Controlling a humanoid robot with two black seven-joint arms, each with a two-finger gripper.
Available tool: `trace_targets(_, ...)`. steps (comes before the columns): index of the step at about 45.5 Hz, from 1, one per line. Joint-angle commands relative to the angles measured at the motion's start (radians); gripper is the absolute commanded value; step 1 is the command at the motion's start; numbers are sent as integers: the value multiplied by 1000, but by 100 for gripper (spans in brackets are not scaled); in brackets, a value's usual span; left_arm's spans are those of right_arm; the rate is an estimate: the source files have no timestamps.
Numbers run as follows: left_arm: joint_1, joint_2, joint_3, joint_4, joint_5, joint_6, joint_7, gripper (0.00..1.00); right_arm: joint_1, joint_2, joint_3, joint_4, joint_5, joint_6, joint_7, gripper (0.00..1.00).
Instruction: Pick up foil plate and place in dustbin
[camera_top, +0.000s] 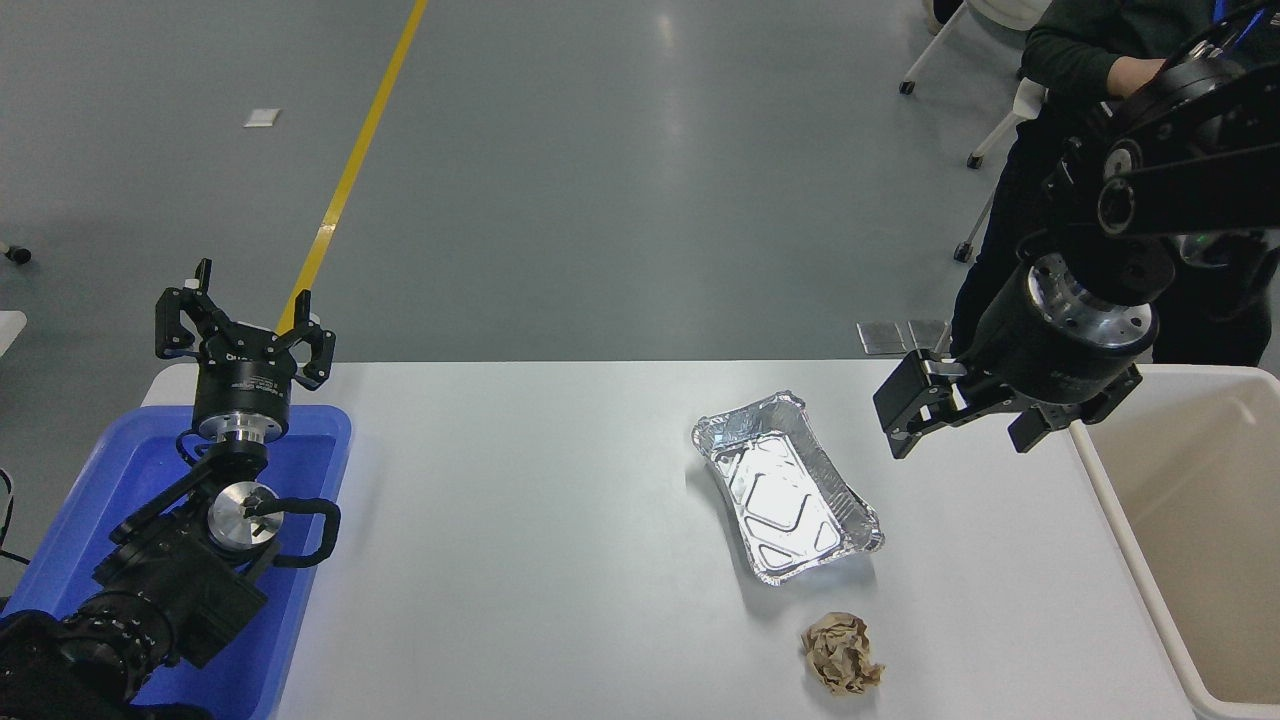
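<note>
A crumpled brown paper ball (843, 655) lies nearest on the white table (520, 520), the foil plate (787, 487) just beyond it — empty, untouched. Farther right, the right gripper (965, 420) hangs spread, holding nothing, beside the dustbin (1120, 520); at far left, the left gripper (243, 325) stands spread too — over a blue tray (310, 440).

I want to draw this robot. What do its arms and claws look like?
Both arms are black. The left gripper has black fingers with little white tips, on a round black wrist with a shiny silver ring and a black cable loop below. The right gripper has chunky black fingers under a fat black cylinder with a silver collar.
</note>
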Motion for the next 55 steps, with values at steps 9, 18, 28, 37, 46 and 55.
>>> trace_targets(9, 0, -2, -3, 0, 0, 1, 0, 99, -3, 0, 0, -2, -21, -2, 0, 100)
trace_targets(18, 0, 0, -1, 0, 0, 1, 0, 99, -7, 1, 3, -6, -32, -3, 0, 100)
trace_targets(28, 0, 0, -1, 0, 0, 1, 0, 99, -16, 3, 17, -15, -47, -5, 0, 100)
trace_targets(37, 0, 0, -1, 0, 0, 1, 0, 99, -23, 0, 20, -24, -49, -48, 0, 100)
trace_targets(46, 0, 0, -3, 0, 0, 1, 0, 99, -85, 21, 25, -75, -112, -150, 0, 100)
trace_targets(55, 0, 0, -3, 0, 0, 1, 0, 99, -234, 73, 25, -193, -213, -273, 6, 100)
